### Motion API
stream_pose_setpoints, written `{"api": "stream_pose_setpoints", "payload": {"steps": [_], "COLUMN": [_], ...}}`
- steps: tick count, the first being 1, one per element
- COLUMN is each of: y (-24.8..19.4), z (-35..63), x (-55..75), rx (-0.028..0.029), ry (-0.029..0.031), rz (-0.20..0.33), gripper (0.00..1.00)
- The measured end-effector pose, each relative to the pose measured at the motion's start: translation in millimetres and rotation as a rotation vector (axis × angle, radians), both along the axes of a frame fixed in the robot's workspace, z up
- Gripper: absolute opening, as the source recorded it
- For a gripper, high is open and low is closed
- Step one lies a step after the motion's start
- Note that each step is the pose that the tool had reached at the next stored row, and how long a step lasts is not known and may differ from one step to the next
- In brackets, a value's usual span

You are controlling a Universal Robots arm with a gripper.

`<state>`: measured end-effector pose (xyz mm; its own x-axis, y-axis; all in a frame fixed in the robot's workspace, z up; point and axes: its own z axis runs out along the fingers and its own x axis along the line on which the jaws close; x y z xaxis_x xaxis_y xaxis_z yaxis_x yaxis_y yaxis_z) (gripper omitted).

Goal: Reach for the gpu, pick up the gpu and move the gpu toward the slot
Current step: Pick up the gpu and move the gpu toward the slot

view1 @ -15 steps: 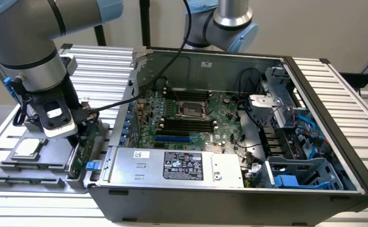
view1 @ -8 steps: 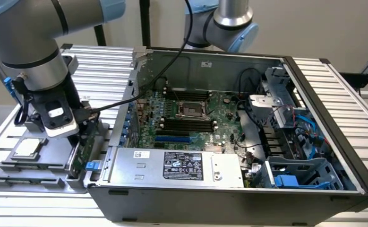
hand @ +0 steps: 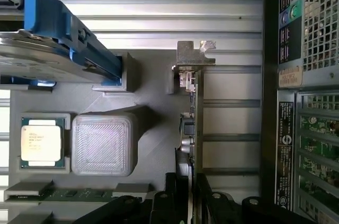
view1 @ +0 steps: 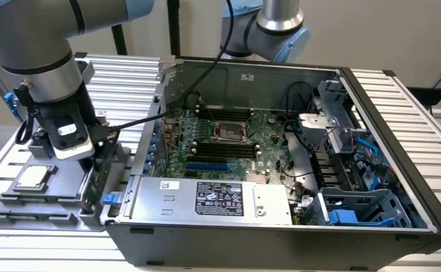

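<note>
The gpu (hand: 192,102) stands on edge in a grey holder (hand: 153,91), dark and thin, with its silver end bracket (hand: 193,54) at the far end. In the exterior view the gpu (view1: 93,180) is a green strip at the exterior view's left, just outside the computer case. My gripper (hand: 192,205) is down over it with a black finger tight against each face of the card. My gripper (view1: 95,161) hangs under the grey arm, shut on the gpu, which still sits in the holder. The blue slot (view1: 205,167) lies on the motherboard inside the case.
The open computer case (view1: 281,243) stands right beside the holder, its wall (hand: 270,102) close to the card. A square silver chip (hand: 41,139), a grey block (hand: 101,144) and a hard drive in a blue frame (hand: 58,49) share the holder. A second arm (view1: 273,28) stands behind the case.
</note>
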<state>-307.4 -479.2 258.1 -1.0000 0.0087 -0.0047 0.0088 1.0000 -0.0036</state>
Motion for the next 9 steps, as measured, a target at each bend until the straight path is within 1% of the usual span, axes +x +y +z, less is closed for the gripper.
{"api": "stream_pose_setpoints", "payload": {"steps": [6,9], "y": [-0.1,-0.2], "z": [16.6,29.2], "x": [3.8,6.8], "rx": [0.0001,0.0003], "ry": [0.0235,0.0313], "rz": [0.000,0.000], "gripper": [0.26,0.26]}}
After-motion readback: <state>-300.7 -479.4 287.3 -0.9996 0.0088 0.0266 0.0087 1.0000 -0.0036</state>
